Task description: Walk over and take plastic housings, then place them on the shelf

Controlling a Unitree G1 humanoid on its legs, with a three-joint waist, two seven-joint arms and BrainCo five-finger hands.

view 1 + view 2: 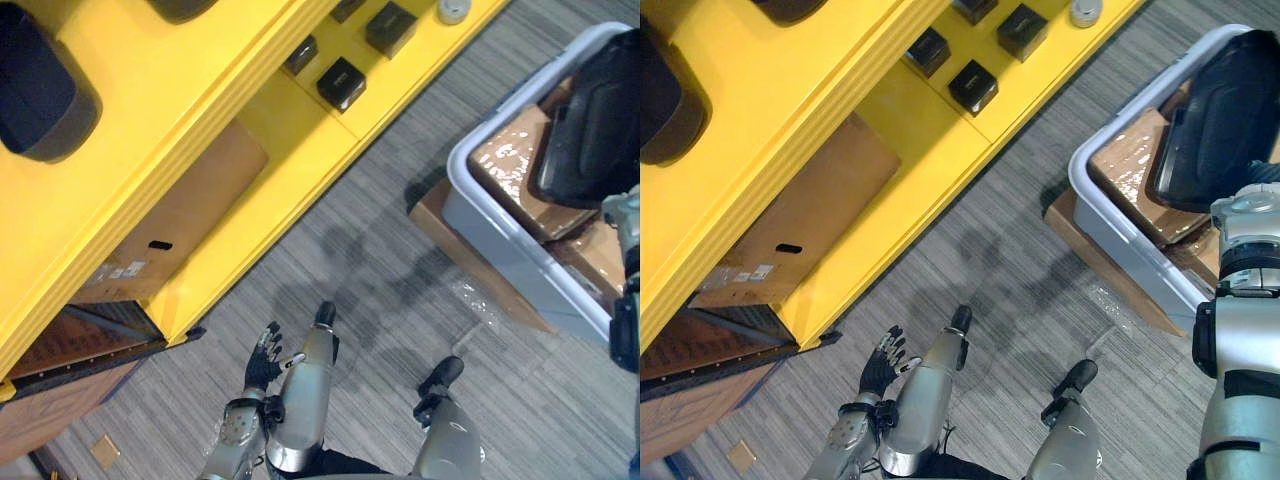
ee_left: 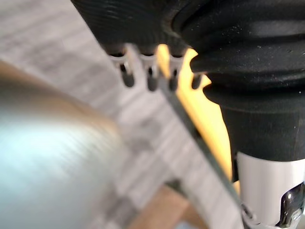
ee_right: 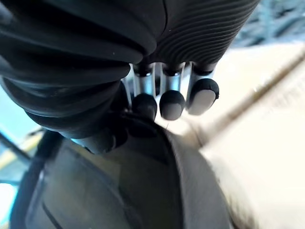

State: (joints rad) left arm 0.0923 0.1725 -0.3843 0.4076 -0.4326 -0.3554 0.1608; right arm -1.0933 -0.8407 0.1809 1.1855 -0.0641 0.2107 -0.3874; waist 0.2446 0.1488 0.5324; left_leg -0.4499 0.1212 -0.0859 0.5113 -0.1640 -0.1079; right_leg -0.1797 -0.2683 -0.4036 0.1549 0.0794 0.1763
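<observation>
The floor (image 1: pixel 400 280) around the left hand (image 1: pixel 262 362) is grey carpet with fine lighter and darker streaks. Beyond that hand's dark-tipped fingers, the shelf (image 1: pixel 200 90) is bright yellow and holds a plain brown cardboard box (image 1: pixel 170 235) with a white label, small black boxes (image 1: pixel 342 82) and a dark rounded housing (image 1: pixel 35 90). The right hand (image 3: pixel 171 102) has a black ribbed cover and silver fingers with dark tips. Under it lies a glossy black plastic housing (image 1: pixel 1225 110). The bin (image 1: pixel 500 240) below is pale blue-grey, with shiny brown cardboard (image 1: pixel 1130 165) inside.
</observation>
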